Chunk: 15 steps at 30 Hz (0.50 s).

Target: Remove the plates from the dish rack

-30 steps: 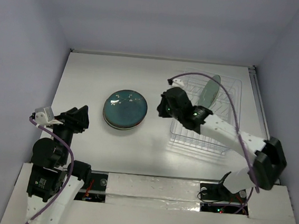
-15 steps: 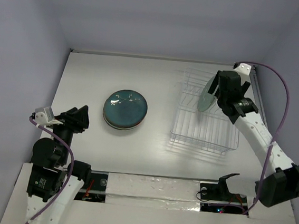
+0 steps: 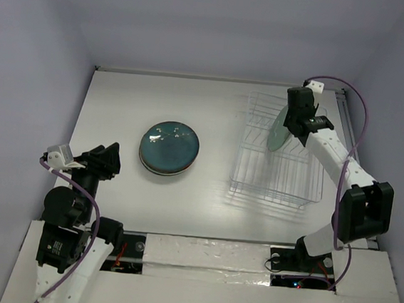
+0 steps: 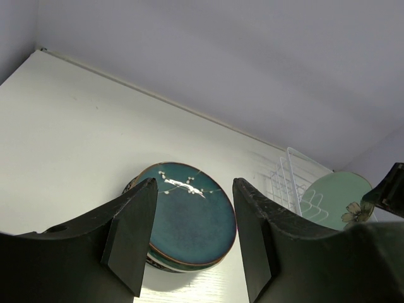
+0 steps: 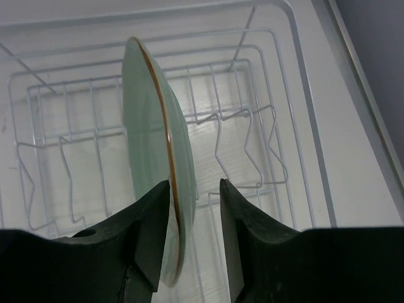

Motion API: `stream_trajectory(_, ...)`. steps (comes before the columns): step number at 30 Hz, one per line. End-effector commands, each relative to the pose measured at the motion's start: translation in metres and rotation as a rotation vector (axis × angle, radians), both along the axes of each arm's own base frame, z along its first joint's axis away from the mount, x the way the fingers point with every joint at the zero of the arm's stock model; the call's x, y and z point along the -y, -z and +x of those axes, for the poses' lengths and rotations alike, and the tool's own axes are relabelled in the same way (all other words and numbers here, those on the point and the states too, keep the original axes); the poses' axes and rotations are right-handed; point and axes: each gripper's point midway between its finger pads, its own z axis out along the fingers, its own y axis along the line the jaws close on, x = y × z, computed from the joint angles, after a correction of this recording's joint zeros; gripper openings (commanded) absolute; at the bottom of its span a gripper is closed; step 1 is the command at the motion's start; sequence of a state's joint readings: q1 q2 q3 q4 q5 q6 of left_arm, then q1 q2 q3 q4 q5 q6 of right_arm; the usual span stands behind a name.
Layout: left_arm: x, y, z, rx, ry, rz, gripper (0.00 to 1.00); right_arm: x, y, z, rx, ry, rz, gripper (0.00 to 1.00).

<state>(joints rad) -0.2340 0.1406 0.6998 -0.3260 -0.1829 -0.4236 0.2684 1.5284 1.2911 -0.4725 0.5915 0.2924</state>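
The left pincer (image 4: 194,208) hangs by the bench's (image 3: 121,101) near-left corner, fingers apart and empty. Mid-bench lies a stack (image 3: 167,164) topped by the dark teal plate (image 3: 169,147). Toward the far-right corner, the dish rack (image 3: 276,180) holds the pale mint green plate (image 5: 148,126) upright. The right pincer (image 5: 192,189) straddles its top rim, fingers apart, one perhaps touching. Stiff, glazed, probably slippery and breakable: pinch the rim squarely.
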Motion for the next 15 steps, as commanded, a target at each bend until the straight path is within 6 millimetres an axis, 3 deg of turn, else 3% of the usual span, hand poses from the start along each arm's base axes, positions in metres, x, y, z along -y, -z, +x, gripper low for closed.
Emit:
stream_trajectory(1, 0.001, -0.012, -0.001, 0.048, 0.010, -0.007, 0.48, -0.004, -0.027, 0.024, 0.075, -0.014, 0.009, 0.43)
stream_trajectory(10, 0.000, -0.013, -0.003, 0.054, 0.002, -0.006, 0.48, -0.003, -0.008, 0.036, 0.027, -0.018, 0.011, 0.40)
stream_trajectory(11, -0.001, -0.013, -0.003, 0.055, 0.000, -0.007, 0.48, -0.002, -0.008, 0.036, 0.022, -0.013, 0.003, 0.34)
stream_trajectory(12, -0.001, -0.013, -0.003, 0.054, 0.000, -0.006, 0.48, 0.000, -0.007, 0.034, 0.015, -0.010, -0.005, 0.19)
stream_trajectory(15, 0.000, -0.014, -0.003, 0.055, 0.002, -0.006, 0.48, 0.006, -0.029, 0.033, 0.050, 0.009, -0.030, 0.04)
